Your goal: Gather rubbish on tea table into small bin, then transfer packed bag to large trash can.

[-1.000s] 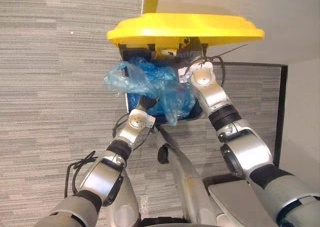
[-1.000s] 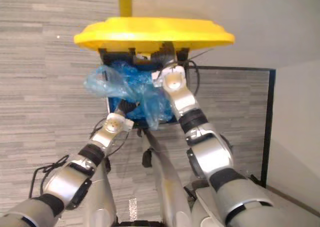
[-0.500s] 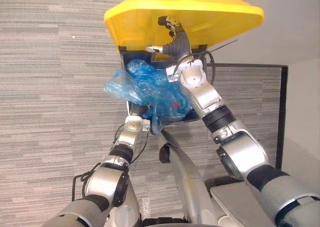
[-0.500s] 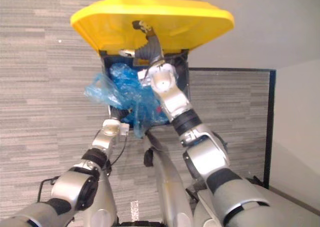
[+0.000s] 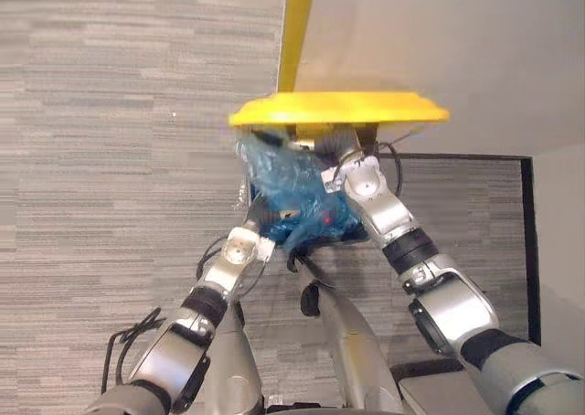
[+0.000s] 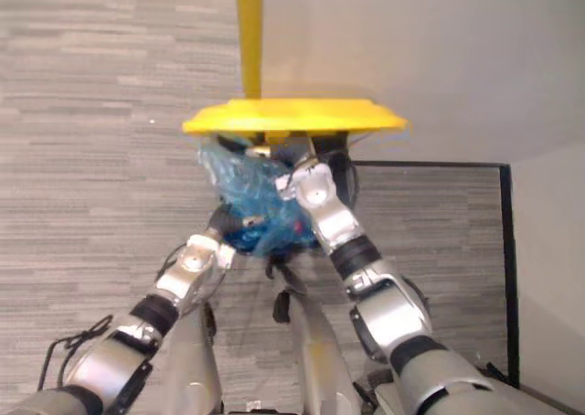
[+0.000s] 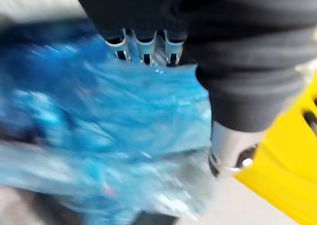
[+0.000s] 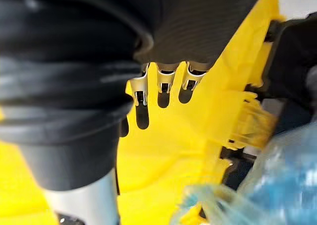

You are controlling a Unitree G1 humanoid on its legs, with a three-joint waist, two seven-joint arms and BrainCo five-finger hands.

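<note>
**Lid coming down over the bag**

The left hand (image 7: 144, 50), its grip hidden in plastic, is pushing the crumpled blue plastic rubbish bag (image 5: 288, 182) into the yellow-lidded large trash can (image 5: 338, 111). The right hand (image 8: 163, 79), fingers straight, is lowering the lid it propped higher half a second ago. The transfer looks nearly finished.

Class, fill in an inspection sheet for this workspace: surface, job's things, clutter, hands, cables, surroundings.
Surface: grey striped carpet floor.
Job's things: blue bag bunched just under the raised yellow lid of the large trash can.
Clutter: nothing seen.
Hands: left hand against the blue bag, grip hidden by plastic; right hand open, fingers straight on the lid's underside.
Cables: black ones looping along both arms.
Surroundings: pale wall with a yellow vertical strip; black border line on the floor.
</note>
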